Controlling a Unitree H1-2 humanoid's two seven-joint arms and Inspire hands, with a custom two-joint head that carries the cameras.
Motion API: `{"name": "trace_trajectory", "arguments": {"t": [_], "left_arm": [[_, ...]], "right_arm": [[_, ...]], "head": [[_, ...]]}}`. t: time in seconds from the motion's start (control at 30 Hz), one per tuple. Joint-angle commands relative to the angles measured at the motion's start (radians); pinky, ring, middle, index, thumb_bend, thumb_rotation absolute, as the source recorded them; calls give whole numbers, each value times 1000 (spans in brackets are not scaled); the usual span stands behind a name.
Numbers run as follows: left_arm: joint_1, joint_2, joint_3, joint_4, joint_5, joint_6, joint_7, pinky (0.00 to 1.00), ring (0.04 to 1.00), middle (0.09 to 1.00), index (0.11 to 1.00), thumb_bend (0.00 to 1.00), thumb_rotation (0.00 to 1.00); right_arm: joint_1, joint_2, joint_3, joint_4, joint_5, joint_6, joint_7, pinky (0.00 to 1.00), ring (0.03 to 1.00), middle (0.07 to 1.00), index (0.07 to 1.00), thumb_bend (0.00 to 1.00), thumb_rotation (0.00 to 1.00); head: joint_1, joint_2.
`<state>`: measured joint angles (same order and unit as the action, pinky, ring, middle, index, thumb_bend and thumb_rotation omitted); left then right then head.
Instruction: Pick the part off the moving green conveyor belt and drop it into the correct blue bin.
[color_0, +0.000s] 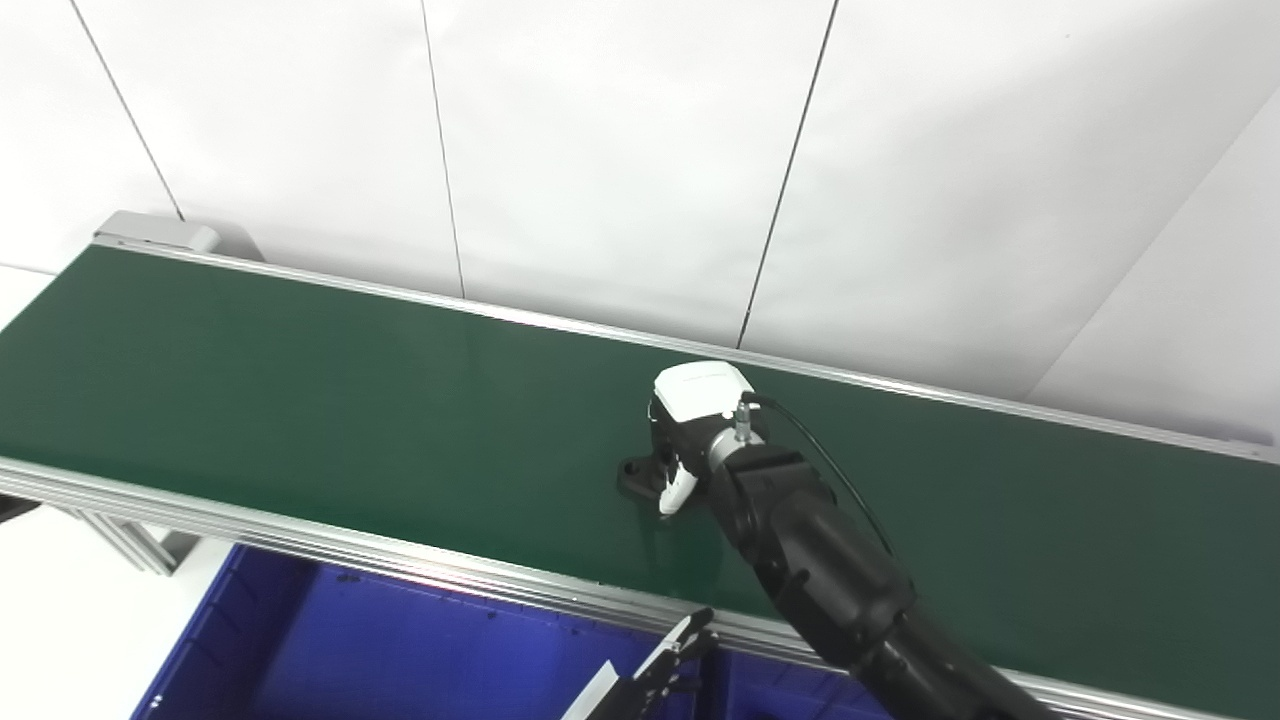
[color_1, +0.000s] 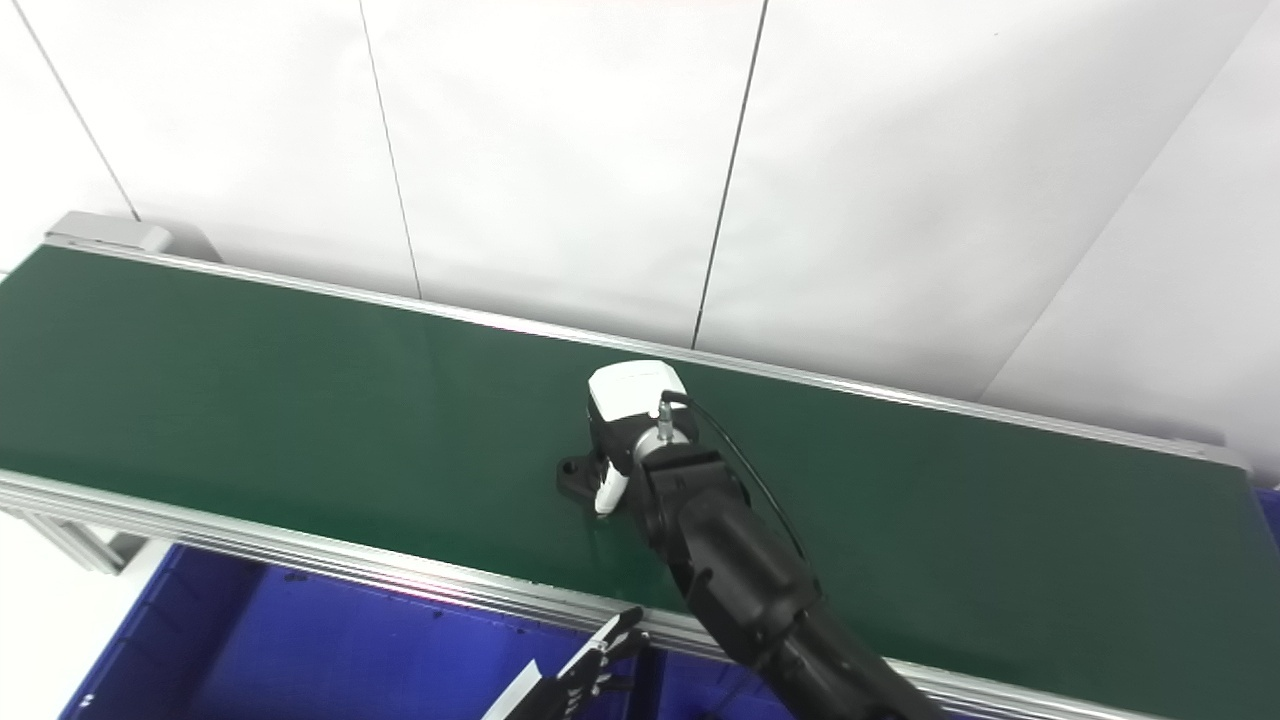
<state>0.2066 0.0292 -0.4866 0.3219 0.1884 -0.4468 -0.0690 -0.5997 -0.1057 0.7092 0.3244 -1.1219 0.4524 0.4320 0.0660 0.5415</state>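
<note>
Right hand (color_0: 690, 440) over the part (color_0: 640, 475)
Its grip can't be judged; you should close squarely before the belt (color_0: 300, 400) carries it off.

Black part (color_0: 640, 475) on green belt (color_0: 300, 400)

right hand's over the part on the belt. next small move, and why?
Probably close the right hand on the black part and lift. The hand sits right over the part on the green belt, but whether it already grips is hidden. The blue bin waits below the near rail.
</note>
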Motion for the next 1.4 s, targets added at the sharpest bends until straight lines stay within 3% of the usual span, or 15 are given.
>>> {"name": "trace_trajectory", "arguments": {"t": [0.0,0.1,0.2,0.3,0.4,0.73,0.97,1.13,1.37], "left_arm": [[2,-12,1,-41,11,-20,-8,863,978,1000,1000,964,825],[3,-10,3,-40,16,-21,-3,874,982,1000,1000,975,837],[6,-5,10,-42,11,-20,-12,902,992,1000,1000,981,842],[14,2,22,-56,-6,-11,-34,898,997,1000,1000,996,838],[19,9,34,-72,-5,-10,-48,902,1000,1000,1000,994,837],[41,38,69,-127,-45,-6,-97,991,1000,1000,1000,945,855],[56,56,88,-156,-63,-1,-124,1000,1000,1000,1000,944,893],[63,69,101,-180,-69,4,-132,1000,1000,1000,1000,952,921],[83,89,121,-262,-115,52,-165,1000,1000,1000,1000,959,942]], "right_arm": [[52,-14,-10,-37,24,-26,-26,200,293,438,510,524,0],[102,-23,-48,-117,58,-52,-103,239,332,426,529,518,3],[140,-31,-68,-186,63,-58,-146,177,250,466,493,524,3],[173,-37,-86,-259,61,-52,-158,137,201,469,484,525,3],[195,-48,-98,-323,50,-54,-159,144,211,470,482,525,3],[270,-86,-141,-595,-33,-47,-70,137,203,470,487,523,2],[317,-48,-172,-740,-140,-26,77,149,221,471,488,524,2],[368,-28,-204,-836,-199,-57,171,170,242,472,487,524,3],[530,-57,-246,-959,-215,-133,208,131,193,470,487,524,1]], "head": [[-4,4],[-22,10],[-36,14],[-53,21],[-81,33],[-191,88],[-258,109],[-320,141],[-377,208]]}}
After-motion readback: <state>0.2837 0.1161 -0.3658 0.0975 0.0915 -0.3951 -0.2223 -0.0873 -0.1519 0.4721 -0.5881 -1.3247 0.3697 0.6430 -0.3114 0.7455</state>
